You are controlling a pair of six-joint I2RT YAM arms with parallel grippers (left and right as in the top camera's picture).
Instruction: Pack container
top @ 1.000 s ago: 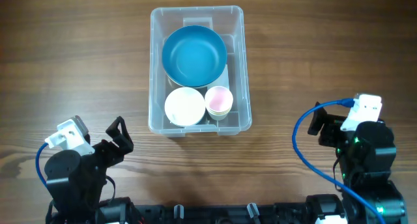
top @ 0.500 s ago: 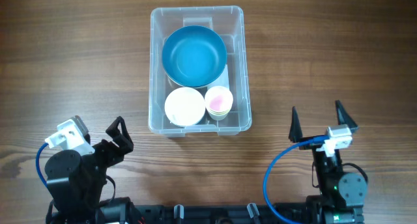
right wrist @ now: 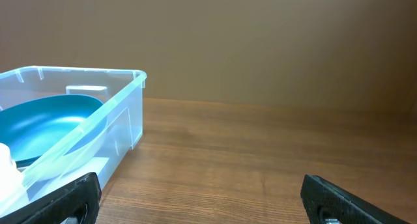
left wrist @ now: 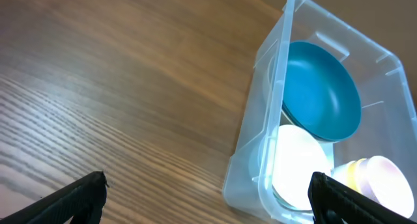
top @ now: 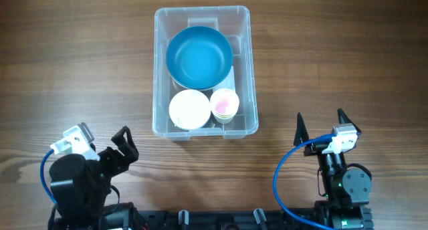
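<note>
1. Brown wood-grain table (top: 80, 56) fills the overhead view; behind it the right wrist camera shows a plain brown wall.
2. The container (top: 158, 69), a clear plastic bin with rounded corners, stands on the table at the far centre, well apart from both arms. Its long side runs away from the robot.
3. Inside it, a large blue bowl (top: 199, 56) fills the far half. A white bowl (top: 189, 109) sits at the near left, and a small pink cup (top: 225, 103) is just beside that bowl at the near right.
4. A pale patch shows on the container's base by the blue bowl's right edge. Any print on it is too small to read.
5. The left gripper (top: 126, 144) is raised at the near left corner of the table. In its wrist view the left gripper (left wrist: 207, 185) has its jaws spread wide and holds nothing. That view shows the container (left wrist: 260, 139) ahead and to the right, with the blue bowl (left wrist: 319, 90), the white bowl (left wrist: 296, 162) and the pink cup (left wrist: 384, 178), which sits in a yellowish cup.
6. The right gripper (top: 319, 120) is at the near right, also with its jaws wide and empty. In its wrist view the right gripper (right wrist: 200, 185) faces bare table, with the container (right wrist: 120, 126) and the blue bowl (right wrist: 45, 123) off to the left.
7. A blue cable (top: 287, 163) loops beside the right arm.
</note>
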